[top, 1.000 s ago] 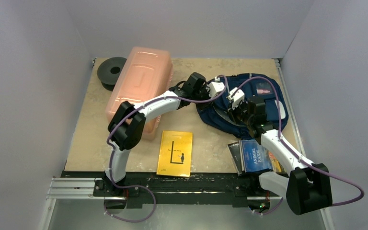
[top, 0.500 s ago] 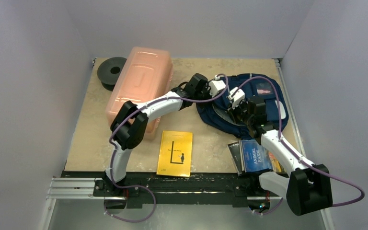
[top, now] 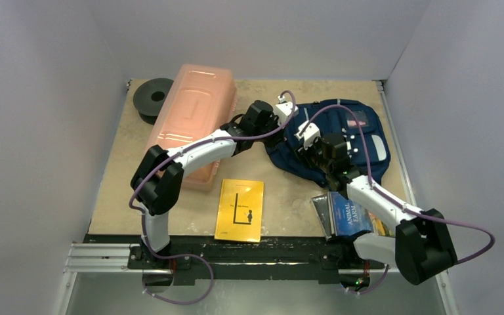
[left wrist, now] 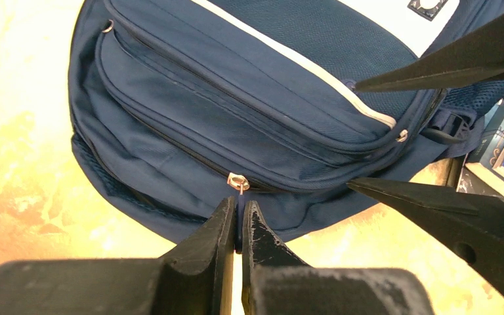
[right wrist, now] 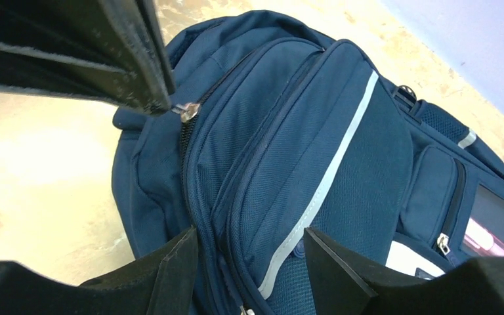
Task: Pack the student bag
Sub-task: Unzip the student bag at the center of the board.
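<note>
The student bag (top: 375,134) is a navy backpack with light grey stripes, lying at the back right of the table. My left gripper (left wrist: 237,205) is shut on the fabric pull of a silver zipper slider (left wrist: 238,181) at the bag's edge. The same grip shows at the upper left of the right wrist view, at the slider (right wrist: 188,110). My right gripper (right wrist: 251,239) is open, its fingers straddling the bag's zipped front seams without pinching them. From above, the left gripper (top: 285,113) and the right gripper (top: 304,135) sit close together at the bag's left side.
A long pink translucent box (top: 193,121) lies at the back left with a black spool (top: 152,98) to its left. A yellow book (top: 239,210) lies near the front centre. A blue "Animal Farm" book (top: 351,213) tops a small stack at the front right.
My right gripper has opened and let go of the bag. My left gripper has tightened on the zipper pull and risen a little, and the bag has shifted with it.
</note>
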Motion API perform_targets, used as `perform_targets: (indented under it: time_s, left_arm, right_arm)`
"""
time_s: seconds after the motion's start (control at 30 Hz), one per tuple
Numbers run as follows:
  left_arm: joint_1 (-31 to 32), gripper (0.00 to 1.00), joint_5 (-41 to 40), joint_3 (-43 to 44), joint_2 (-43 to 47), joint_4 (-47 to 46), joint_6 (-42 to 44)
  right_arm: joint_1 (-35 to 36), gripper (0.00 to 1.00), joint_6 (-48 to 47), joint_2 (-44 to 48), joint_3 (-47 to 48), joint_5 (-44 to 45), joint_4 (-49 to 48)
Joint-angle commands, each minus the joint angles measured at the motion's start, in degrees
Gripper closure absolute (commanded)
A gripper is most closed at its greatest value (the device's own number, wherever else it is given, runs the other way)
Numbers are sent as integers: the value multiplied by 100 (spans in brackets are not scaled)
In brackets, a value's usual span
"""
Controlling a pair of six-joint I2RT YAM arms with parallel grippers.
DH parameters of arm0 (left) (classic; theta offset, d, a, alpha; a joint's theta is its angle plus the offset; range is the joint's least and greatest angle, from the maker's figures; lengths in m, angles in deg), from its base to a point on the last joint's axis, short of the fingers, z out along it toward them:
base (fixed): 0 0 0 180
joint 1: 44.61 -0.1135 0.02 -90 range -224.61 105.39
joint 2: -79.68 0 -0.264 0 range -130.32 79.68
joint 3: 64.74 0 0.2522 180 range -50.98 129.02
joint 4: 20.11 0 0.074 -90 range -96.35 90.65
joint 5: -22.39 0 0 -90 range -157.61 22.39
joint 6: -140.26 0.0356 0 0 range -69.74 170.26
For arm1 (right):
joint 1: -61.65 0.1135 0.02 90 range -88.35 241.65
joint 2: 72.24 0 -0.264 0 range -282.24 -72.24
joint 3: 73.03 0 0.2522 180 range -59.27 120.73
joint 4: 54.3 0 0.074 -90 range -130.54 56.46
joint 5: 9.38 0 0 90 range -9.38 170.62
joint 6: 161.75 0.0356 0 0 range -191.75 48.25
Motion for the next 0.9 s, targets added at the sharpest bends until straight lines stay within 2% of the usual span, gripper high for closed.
perform_targets:
  time_s: [0.0,0.2,0.27,0.3,0.4,0.43,0.5,0.6,0.67,0.73,0.87]
  left_arm:
    - [46,100,287,4,375,-248,-376]
    - [55,100,486,35,417,-305,-641]
    - [49,100,490,39,422,-312,-654]
    - [46,100,494,43,420,-309,-658]
    - [42,100,404,53,403,-251,-692]
    - [34,100,317,76,382,-213,-719]
    - [-56,100,-17,272,249,78,-866]
    - [-368,100,-458,802,-141,561,-1117]
    - [-483,100,-776,1234,-483,681,-1078]
    - [-553,100,-1193,1844,-857,918,-961]
    - [-736,100,-1581,2948,-1560,1572,-1007]
  right_arm:
    - [73,37,-388,-290,120,1079,-827]
    - [531,33,-986,-864,-47,1921,-1777]
    - [585,35,-1105,-1071,-72,2267,-2064]
    - [603,42,-1139,-1140,-76,2386,-2166]
    - [608,89,-1086,-1307,17,2612,-2285]
    - [608,100,-1061,-1320,124,2573,-2103]
    - [606,100,-813,-982,160,2245,-1668]
    - [558,100,-321,-51,-378,1349,-1870]
    - [455,100,-434,486,-792,546,-2079]
    - [440,100,-926,980,-1358,-132,-2593]
    - [266,100,-840,1397,-1686,-428,-2893]
